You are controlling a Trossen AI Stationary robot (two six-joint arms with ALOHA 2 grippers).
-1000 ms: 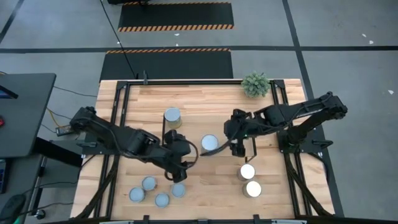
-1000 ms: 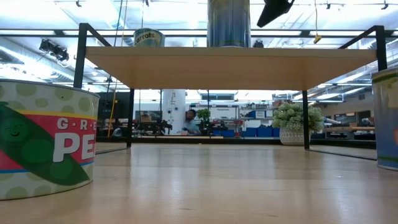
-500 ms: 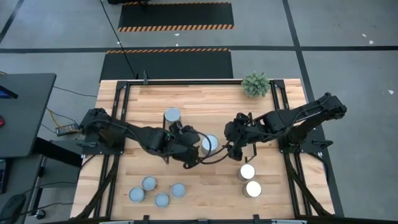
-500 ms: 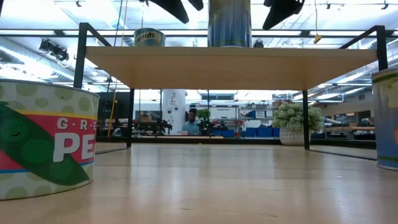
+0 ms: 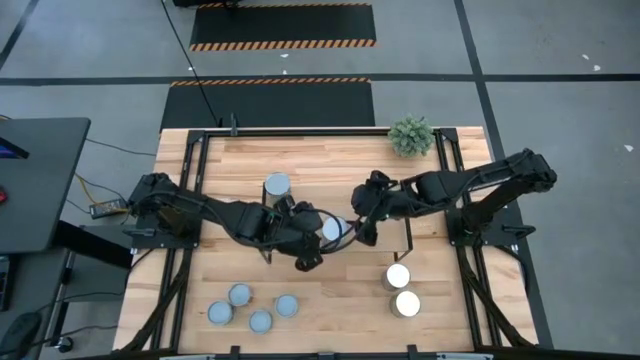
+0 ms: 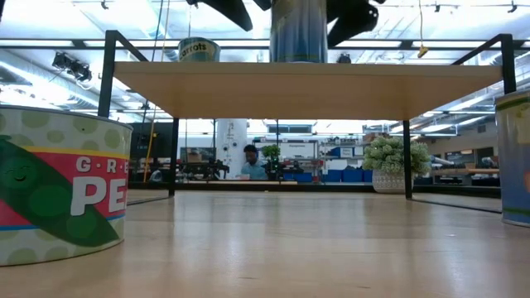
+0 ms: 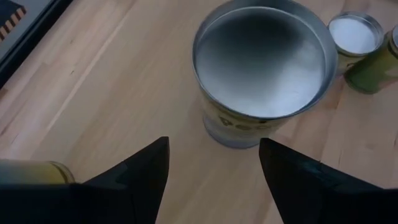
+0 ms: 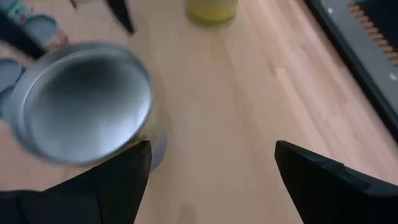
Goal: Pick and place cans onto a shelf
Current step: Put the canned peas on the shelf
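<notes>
- The shelf (image 5: 330, 170) spans the middle of the table (image 5: 330, 300), with black rod frames at its left and right ends; in the low view its board (image 6: 306, 87) is a raised light-wood slab.
- Two wide cans are on the shelf: one (image 5: 277, 187) left of the middle, and a middle can (image 5: 333, 229) at the shelf's front edge.
- The left gripper (image 5: 318, 238) is just left of the middle can, its fingers (image 7: 143, 168) spread with nothing between them; in the left wrist view the can (image 7: 261, 68) stands just ahead of the gap, apart from both fingers.
- The right gripper (image 5: 362, 222) is just right of the same can, fingers (image 8: 124, 174) wide and holding nothing; in the right wrist view the can (image 8: 84, 102) is beside one finger, not between the two.
- In the low view that can (image 6: 298, 31) stands upright on the board, with dark gripper parts on both sides.
- Two more wide cans (image 5: 401, 290) stand close together on the table near its front right corner.
- Four small cans (image 5: 250, 307) are clustered near the front left corner.
- A small plant (image 5: 411, 135) is at the back right corner.
</notes>
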